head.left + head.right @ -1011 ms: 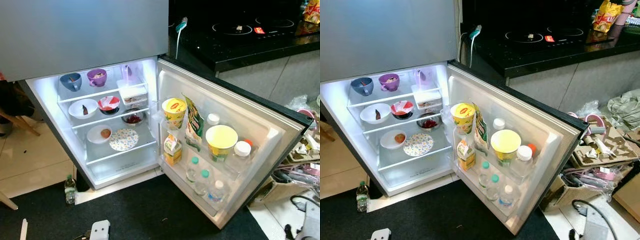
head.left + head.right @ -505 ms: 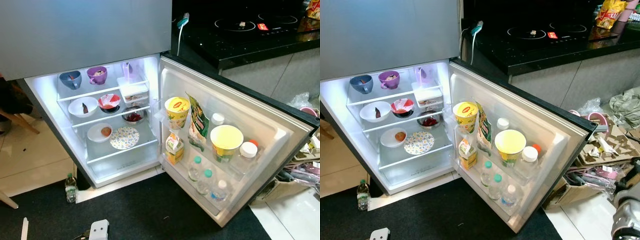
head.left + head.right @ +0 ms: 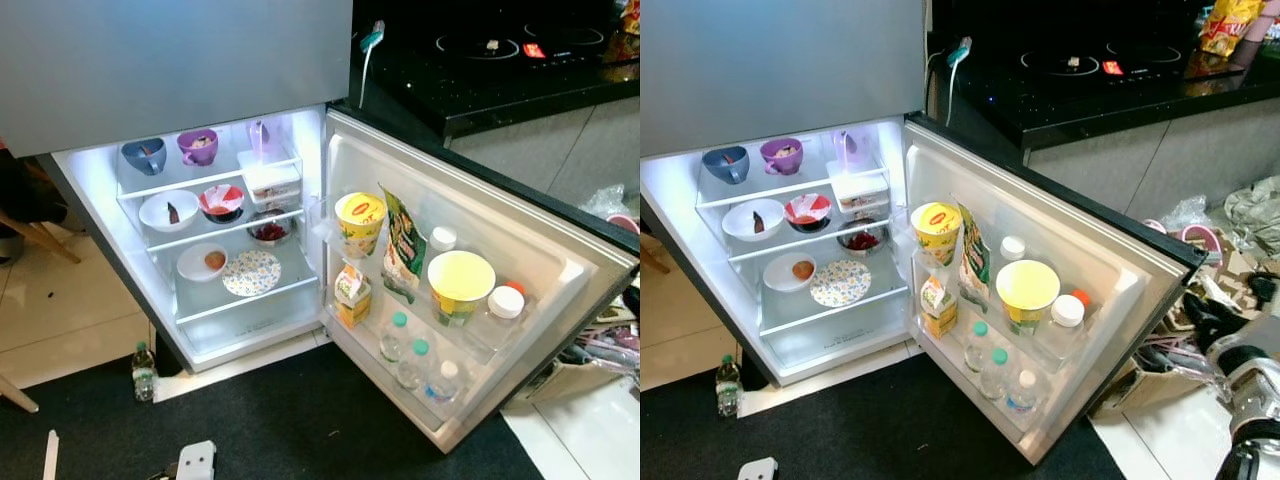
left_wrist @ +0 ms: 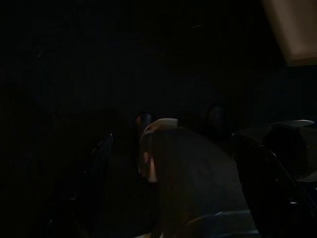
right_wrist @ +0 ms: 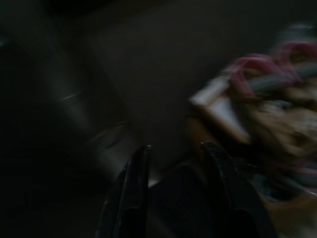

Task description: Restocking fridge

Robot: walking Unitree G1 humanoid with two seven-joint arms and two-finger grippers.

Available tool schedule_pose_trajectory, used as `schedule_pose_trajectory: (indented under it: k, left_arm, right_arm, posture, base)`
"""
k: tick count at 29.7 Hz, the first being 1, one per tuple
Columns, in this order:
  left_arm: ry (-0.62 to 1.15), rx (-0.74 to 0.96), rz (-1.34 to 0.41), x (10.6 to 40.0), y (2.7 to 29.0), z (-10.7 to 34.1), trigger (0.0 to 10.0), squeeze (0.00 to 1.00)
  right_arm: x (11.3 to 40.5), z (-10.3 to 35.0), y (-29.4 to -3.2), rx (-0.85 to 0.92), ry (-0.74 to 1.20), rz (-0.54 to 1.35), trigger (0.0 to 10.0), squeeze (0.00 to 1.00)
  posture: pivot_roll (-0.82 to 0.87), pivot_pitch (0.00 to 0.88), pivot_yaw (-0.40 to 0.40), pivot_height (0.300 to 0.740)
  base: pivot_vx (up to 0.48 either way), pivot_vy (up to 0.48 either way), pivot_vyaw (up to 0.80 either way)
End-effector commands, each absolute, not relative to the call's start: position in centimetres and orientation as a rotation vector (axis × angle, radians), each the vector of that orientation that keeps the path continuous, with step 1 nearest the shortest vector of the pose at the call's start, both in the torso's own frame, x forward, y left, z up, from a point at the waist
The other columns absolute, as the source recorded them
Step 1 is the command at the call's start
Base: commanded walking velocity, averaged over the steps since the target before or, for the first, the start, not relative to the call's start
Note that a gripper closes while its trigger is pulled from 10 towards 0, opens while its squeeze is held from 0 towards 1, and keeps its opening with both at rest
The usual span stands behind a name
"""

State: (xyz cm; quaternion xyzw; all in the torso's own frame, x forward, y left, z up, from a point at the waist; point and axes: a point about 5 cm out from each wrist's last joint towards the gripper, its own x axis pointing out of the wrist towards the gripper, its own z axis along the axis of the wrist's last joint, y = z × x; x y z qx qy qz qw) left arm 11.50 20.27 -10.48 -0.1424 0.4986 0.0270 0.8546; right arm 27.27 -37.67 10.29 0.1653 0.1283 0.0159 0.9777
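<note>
The fridge [image 3: 130, 200] at frame centre stands open, shelves and door rack [image 3: 430, 340] already well stocked. The right pincer [image 5: 173, 163], fingers parted and empty, hangs near clutter at lower right; the left pincer's state cannot be told.

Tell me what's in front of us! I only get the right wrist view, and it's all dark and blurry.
Observer: An open fridge with its light on. Bowls and plates sit on its shelves.
Operator: Is anything in the door?
Observer: Yes, a yellow cup stands on the upper door shelf, and three water bottles stand on the lower one.
Operator: Where's my arm?
Observer: Your right arm is low on the right, past the open door's outer edge, by the floor clutter.
</note>
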Motion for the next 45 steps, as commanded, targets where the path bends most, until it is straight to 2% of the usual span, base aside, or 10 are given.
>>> schedule_pose_trajectory:
  k: [1, 8, 16, 19, 22, 26, 30, 35, 39, 45]
  left_arm:
    - [1.055, -0.299, 0.06, 11.4, 20.2, -10.5, 10.0, 0.0]
    - [1.058, -0.296, 0.058, 11.4, 20.2, -10.5, 10.0, 0.0]
    - [1.061, -0.292, 0.058, 11.3, 20.3, -10.5, 10.0, 0.0]
    - [1.061, -0.292, 0.059, 11.3, 20.4, -10.5, 10.0, 0.0]
    - [1.061, -0.291, 0.055, 11.4, 20.4, -10.5, 10.0, 0.0]
    - [1.058, -0.293, 0.053, 11.5, 20.3, -10.5, 10.0, 0.0]
    - [1.056, -0.295, 0.054, 11.5, 20.3, -10.5, 10.0, 0.0]
    - [1.062, -0.294, 0.057, 11.3, 20.3, -10.6, 10.0, 0.0]
    - [1.062, -0.297, 0.057, 11.3, 20.2, -10.6, 10.0, 0.0]
    - [1.056, -0.302, 0.058, 11.5, 20.0, -10.5, 10.0, 0.0]
  right_arm:
    - [27.7, 10.0, -36.4, 0.313, 0.298, 0.146, 10.0, 0.0]
    - [27.7, 9.4, -35.2, 0.294, 0.363, 0.283, 10.0, 0.0]
    - [27.1, 7.1, -29.1, 0.32, 0.541, 0.858, 10.0, 0.0]
    - [27.0, 6.7, -28.1, 0.322, 0.554, 0.93, 10.0, 0.0]
    - [26.9, 5.7, -25.0, 0.35, 0.554, 1.064, 10.0, 0.0]
    - [27.2, 5.3, -23.4, 0.397, 0.524, 1.086, 10.0, 0.0]
    - [27.6, 4.5, -23.0, 0.383, 0.501, 0.984, 10.0, 0.0]
    - [26.2, 0.1, -25.0, 0.238, 0.642, 0.416, 10.0, 0.0]
    - [25.2, -0.9, -25.9, 0.269, 0.668, 0.288, 10.0, 0.0]
    - [20.1, -4.3, -27.7, 0.219, 0.832, 0.065, 10.0, 0.0]
  posture:
    - [-0.05, 0.0, -0.006, 0.74]
    - [-0.05, 0.0, -0.006, 0.74]
    - [-0.05, 0.0, -0.011, 0.74]
    - [-0.05, 0.0, -0.011, 0.74]
    - [-0.05, 0.0, -0.007, 0.74]
    - [-0.05, 0.0, -0.007, 0.74]
    - [-0.05, 0.0, -0.007, 0.74]
    - [-0.05, 0.0, -0.007, 0.74]
    - [-0.04, 0.0, -0.008, 0.74]
    - [-0.04, 0.0, -0.004, 0.74]
  base:
    - [0.0, 0.0, 0.0]
    - [0.0, 0.0, 0.0]
    - [0.0, 0.0, 0.0]
    - [0.0, 0.0, 0.0]
    - [0.0, 0.0, 0.0]
    - [0.0, 0.0, 0.0]
    - [0.0, 0.0, 0.0]
    - [0.0, 0.0, 0.0]
    - [0.0, 0.0, 0.0]
    - [0.0, 0.0, 0.63]
